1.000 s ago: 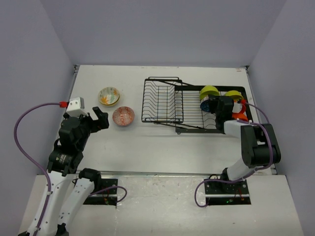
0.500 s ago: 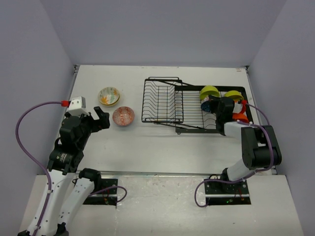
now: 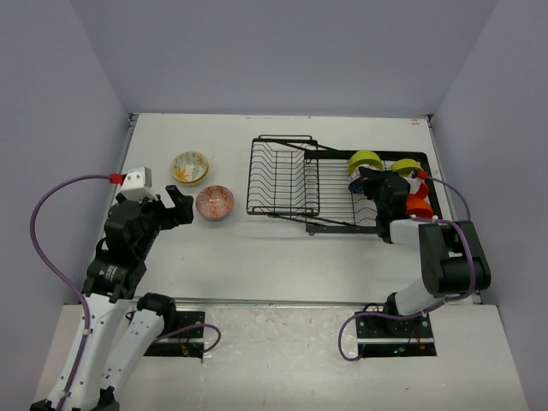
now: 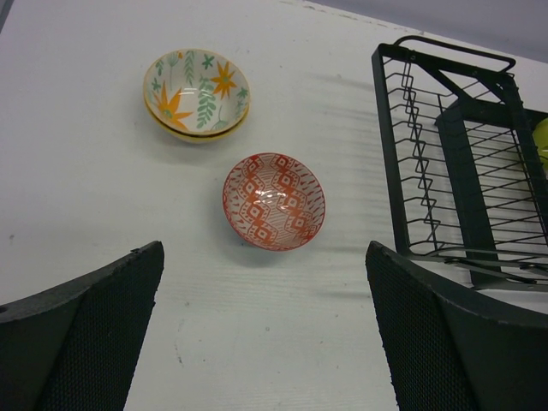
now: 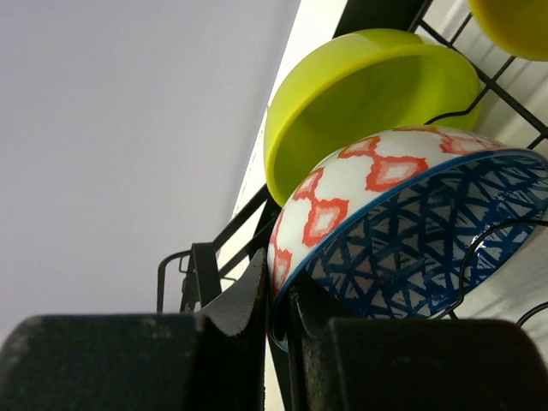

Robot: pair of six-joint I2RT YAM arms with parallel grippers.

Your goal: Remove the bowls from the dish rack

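Observation:
The black wire dish rack (image 3: 282, 181) stands at the table's middle right. Its flat section holds a lime green bowl (image 3: 366, 159), a second yellow-green bowl (image 3: 406, 165), an orange bowl (image 3: 419, 205) and a blue-patterned bowl (image 3: 359, 182). My right gripper (image 3: 370, 181) is shut on the rim of the blue-patterned bowl (image 5: 411, 231), which stands on edge in front of the lime green bowl (image 5: 360, 94). The floral bowl (image 3: 189, 167) and the pinkish-patterned bowl (image 3: 214, 202) sit on the table at the left. My left gripper (image 3: 175, 206) is open and empty, just left of the pinkish-patterned bowl (image 4: 274, 200).
In the left wrist view the floral bowl (image 4: 197, 92) lies beyond the pinkish one, and the rack's raised basket section (image 4: 428, 171) is to the right. Walls close the table on three sides.
My right gripper has shifted a little left and back at the blue-patterned bowl, uncovering more of the orange bowl. The left arm has barely moved.

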